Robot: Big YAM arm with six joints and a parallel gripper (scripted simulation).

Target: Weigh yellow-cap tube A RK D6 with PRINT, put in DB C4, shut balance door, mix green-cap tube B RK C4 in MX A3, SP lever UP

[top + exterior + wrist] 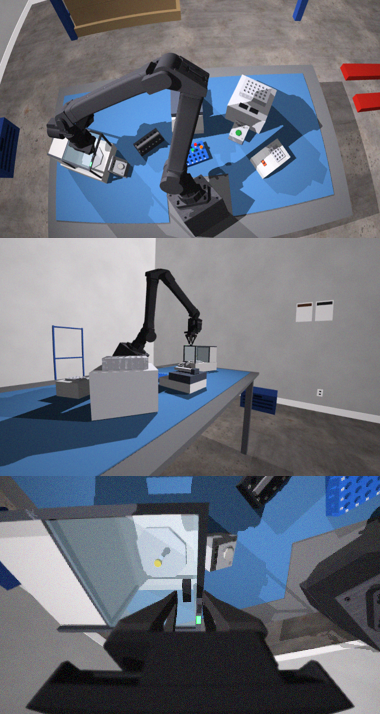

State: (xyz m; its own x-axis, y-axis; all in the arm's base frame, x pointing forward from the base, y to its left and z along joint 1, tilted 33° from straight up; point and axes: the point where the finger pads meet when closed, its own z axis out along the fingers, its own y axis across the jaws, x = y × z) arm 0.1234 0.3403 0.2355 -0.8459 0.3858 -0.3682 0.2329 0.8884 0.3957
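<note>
I held the claw (90, 152) (191, 343) (189, 595), partly spread and empty, above the balance (56, 148) (206, 366) (35, 556), presumably to unblock tube A (158, 563).

blue mat (112, 207) (179, 406) (270, 541), yellow cap (158, 563), black magnet block (148, 141) (262, 488)

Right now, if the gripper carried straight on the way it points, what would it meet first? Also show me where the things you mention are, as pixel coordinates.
Probably the small black block (190, 344) (186, 590) atop the balance (57, 149) (208, 366) (65, 566), just below the gripper (90, 151) (191, 342) (189, 595); exact alignment is unclear.
</note>
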